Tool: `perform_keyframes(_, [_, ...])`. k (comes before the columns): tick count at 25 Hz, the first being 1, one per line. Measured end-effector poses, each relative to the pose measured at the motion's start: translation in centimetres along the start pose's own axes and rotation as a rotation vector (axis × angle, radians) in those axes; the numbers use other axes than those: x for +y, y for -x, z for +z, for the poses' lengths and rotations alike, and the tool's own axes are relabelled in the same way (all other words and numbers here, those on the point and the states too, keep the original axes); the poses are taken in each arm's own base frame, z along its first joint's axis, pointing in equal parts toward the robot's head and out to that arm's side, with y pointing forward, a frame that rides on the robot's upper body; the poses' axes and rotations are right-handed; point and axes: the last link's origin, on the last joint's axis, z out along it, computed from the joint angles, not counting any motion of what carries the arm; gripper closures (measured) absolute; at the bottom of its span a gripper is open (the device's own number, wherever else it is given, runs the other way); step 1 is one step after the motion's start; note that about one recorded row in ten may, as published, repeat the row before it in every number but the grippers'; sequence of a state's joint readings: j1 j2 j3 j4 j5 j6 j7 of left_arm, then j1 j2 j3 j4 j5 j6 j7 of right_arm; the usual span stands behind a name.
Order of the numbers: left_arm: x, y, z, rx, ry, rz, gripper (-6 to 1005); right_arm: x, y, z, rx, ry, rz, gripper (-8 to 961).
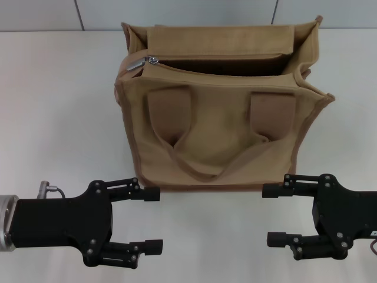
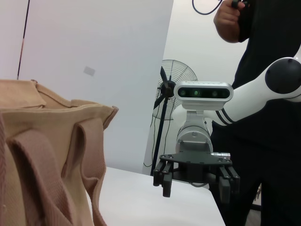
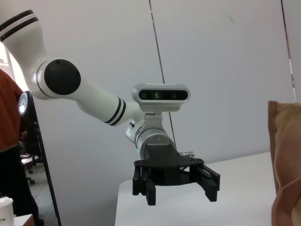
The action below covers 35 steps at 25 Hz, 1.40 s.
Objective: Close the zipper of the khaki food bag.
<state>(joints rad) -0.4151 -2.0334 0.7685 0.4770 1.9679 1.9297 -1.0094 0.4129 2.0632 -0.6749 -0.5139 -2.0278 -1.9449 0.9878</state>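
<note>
The khaki food bag [image 1: 221, 127] stands upright at the table's middle, its strap patches and looped handle facing me. Its top gapes open along the zipper [image 1: 218, 66]. The silver pull tab [image 1: 152, 59] sits at the track's left end. My left gripper [image 1: 154, 219] is open and empty, in front of the bag's left corner near the table's front edge. My right gripper [image 1: 272, 216] is open and empty, in front of the bag's right corner. The bag also shows in the left wrist view [image 2: 47, 155] and the right wrist view [image 3: 286, 165].
The white table [image 1: 53, 118] carries only the bag. A person in dark clothes [image 2: 268, 94] and a standing fan [image 2: 170, 89] are beyond the table's right side. A grey wall runs behind the table.
</note>
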Motion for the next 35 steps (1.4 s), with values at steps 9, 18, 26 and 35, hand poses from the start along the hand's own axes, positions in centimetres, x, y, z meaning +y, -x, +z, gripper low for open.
perform_keyframes(9, [0.0,0.0,0.0,0.001,0.0,-0.001,189,0.0,0.0,0.0,0.0,-0.001,-0.002,217])
perform_keyframes(18, [0.0,-0.3,-0.6,0.038,-0.037,0.006,208,0.0,-0.1,-0.1,0.003,-0.009,0.0,218])
perform_keyframes(26, [0.1,-0.9,-4.7,0.192,-0.286,0.092,226,-0.1,-0.1,-0.2,-0.003,-0.022,-0.002,218])
perform_keyframes(35, [-2.6,-0.9,-7.8,0.319,-0.692,0.121,245,-0.1,-0.1,-0.2,-0.001,-0.024,-0.004,219])
